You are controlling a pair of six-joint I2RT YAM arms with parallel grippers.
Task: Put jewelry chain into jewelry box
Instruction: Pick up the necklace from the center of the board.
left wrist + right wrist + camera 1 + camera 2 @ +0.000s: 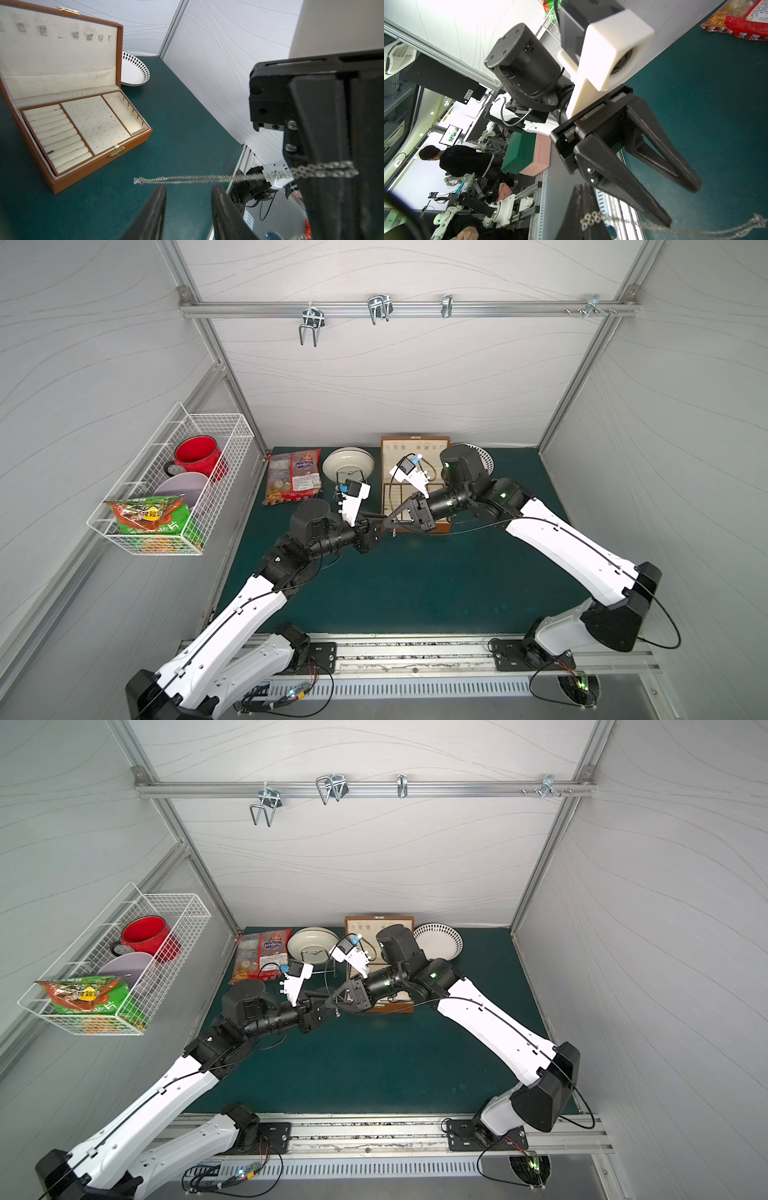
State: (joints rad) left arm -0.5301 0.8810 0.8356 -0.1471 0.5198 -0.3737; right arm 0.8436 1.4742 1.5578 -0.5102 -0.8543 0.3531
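The jewelry box (99,158) lies open on the green mat, brown with a cream lining; in both top views my right arm covers most of its tray (440,526). The silver jewelry chain (187,178) hangs doubled in the air in front of the box. My right gripper (581,189) is shut on the jewelry chain (589,220) at one end. My left gripper (188,193) faces it, open, with nothing between its fingers (158,199). The chain runs just past its tips. In a top view the chain's loose end (337,1013) dangles below the two grippers.
A white dotted-rim plate (486,456) stands right of the box. A cream bowl on a wire stand (348,462) and a candy bag (295,477) lie left of it. A wire basket (166,485) on the left wall holds a red mug (195,454).
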